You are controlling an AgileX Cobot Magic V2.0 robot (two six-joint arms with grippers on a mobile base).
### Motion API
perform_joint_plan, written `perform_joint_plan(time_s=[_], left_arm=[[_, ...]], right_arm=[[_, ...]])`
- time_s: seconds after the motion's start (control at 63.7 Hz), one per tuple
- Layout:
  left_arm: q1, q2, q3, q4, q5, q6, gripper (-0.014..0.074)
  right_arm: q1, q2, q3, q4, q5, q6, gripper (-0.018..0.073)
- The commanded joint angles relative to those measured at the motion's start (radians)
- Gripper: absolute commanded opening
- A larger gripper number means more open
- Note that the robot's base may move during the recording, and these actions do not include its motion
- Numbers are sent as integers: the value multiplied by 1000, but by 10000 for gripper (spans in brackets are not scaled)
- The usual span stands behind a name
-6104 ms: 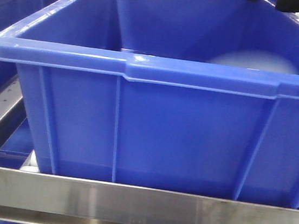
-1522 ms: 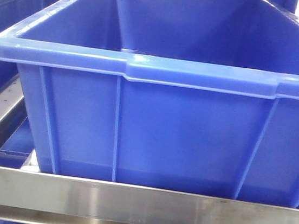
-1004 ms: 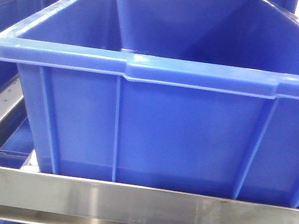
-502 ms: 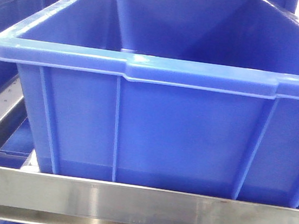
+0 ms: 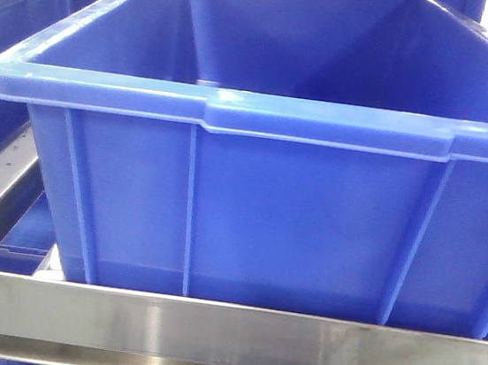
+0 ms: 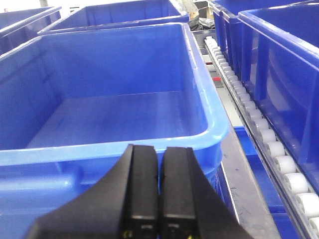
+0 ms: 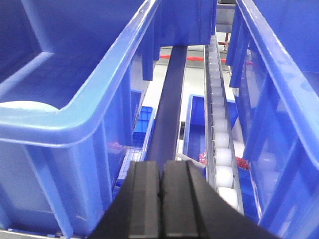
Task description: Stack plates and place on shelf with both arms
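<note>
Bin [image 5: 249,210], blue plastic, fills the front view; it sits on the shelf [image 5: 225,336], whose brushed-steel front rail runs across the bottom of the picture, and no arm shows there. Left wrist view: the left end effector [image 6: 159,194] has its two black fingers [image 6: 143,189] pressed together with nothing between them, positioned at the near rim of a blue bin [image 6: 99,114] whose floor is bare. To the right of that bin a white roller track [image 6: 259,134] runs into the distance, with a further blue bin beyond it. Right wrist view: the right end effector [image 7: 162,199] is likewise closed and holds nothing, over a gap between two blue bins, where a dark rail [image 7: 167,104] and a roller track [image 7: 219,129] run away from the camera. In the left bin, a pale rounded patch [image 7: 22,106] shows just above the near rim at the left edge; it appears to be a plate, but too little is visible to confirm.
</note>
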Motion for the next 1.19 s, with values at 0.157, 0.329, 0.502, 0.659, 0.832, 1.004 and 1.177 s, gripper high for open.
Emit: perform_joint_plan(time_s=[0.157,0.329,0.502,0.659,0.832,1.004,1.177], left_arm=[[2,-24,5,-1,-113,-9,80],[2,-24,4,-2,-111,-9,80],[2,-24,4,-2,-111,-9,80],[2,-24,4,-2,-111,-9,80],[2,-24,4,-2,-111,-9,80],[2,-24,4,-2,-111,-9,80],[2,-24,4,-2,-111,-9,80]], right_arm=[[-6,-19,1,-13,-84,0,55],[-6,-19,1,-13,-84,0,55],[-6,-19,1,-13,-84,0,55],[-6,-19,1,-13,-84,0,55],[-6,-19,1,-13,-84,0,55],[-6,-19,1,-13,-84,0,55],[-6,-19,1,-13,-84,0,55]])
